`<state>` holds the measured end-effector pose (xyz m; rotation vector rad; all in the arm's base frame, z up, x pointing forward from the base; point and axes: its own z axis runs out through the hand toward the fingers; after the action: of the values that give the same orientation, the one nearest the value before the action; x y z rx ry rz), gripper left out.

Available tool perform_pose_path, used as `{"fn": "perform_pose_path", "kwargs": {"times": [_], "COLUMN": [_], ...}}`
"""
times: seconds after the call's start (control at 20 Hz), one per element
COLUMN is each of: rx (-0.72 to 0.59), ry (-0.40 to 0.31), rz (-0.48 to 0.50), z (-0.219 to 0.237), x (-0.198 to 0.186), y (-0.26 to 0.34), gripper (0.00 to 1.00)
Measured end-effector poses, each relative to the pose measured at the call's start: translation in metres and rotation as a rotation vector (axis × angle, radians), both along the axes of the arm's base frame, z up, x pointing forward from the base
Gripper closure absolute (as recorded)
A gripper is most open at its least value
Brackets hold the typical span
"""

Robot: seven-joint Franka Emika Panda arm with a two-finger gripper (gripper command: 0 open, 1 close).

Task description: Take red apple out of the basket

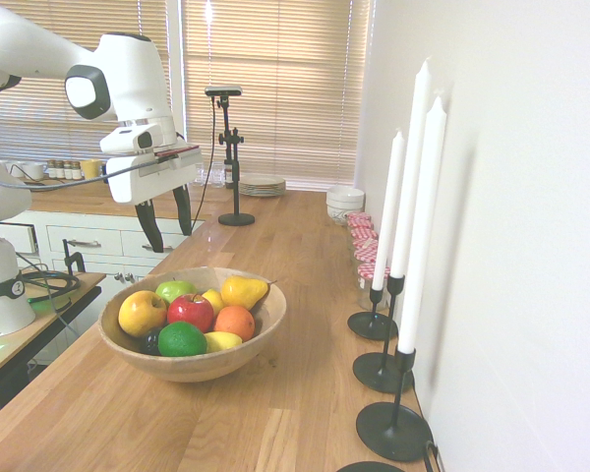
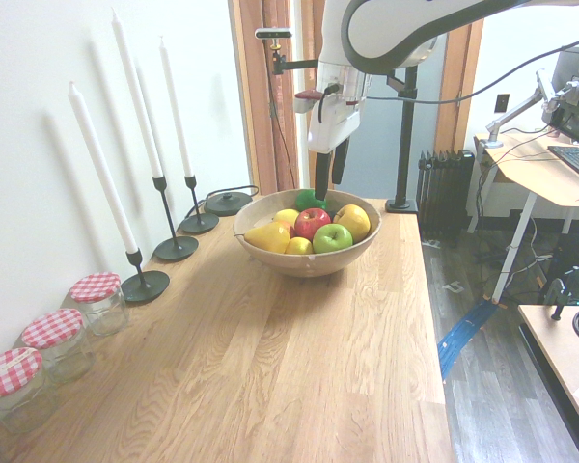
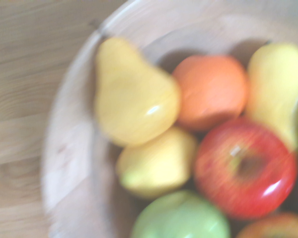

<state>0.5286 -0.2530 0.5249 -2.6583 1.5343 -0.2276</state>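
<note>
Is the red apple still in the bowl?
Yes, inside. The red apple sits among other fruit in the basket, and the open tool hangs above, touching nothing.

A long countertop of light oak planks [image 2: 299,367] runs along a white wall. The wide, shallow bowl-shaped basket of tan wood [image 1: 202,362] rests directly on it, nearer its open edge. Along the wall edge stand black candlesticks with tall white candles [image 1: 391,418], then clear glass jars with red-checked lids [image 2: 98,301]; stacked plates [image 1: 263,185] sit at the far end.
</note>
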Motion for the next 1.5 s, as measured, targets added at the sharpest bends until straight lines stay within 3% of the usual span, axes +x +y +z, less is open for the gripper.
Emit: {"fn": "perform_pose_path", "kwargs": {"times": [0.3, 0.85, 1.1, 1.5], "rx": [-0.003, 0.044, 0.056, 0.056], "ry": [0.039, 0.099, 0.133, 0.142], "rz": [0.138, 0.125, 0.131, 0.161], "z": [-0.013, -0.066, -0.095, -0.104], "x": [0.024, 0.036, 0.041, 0.053], "y": [-0.026, -0.082, -0.085, -0.069], "gripper": [0.00, 0.00, 0.00, 0.00]}}
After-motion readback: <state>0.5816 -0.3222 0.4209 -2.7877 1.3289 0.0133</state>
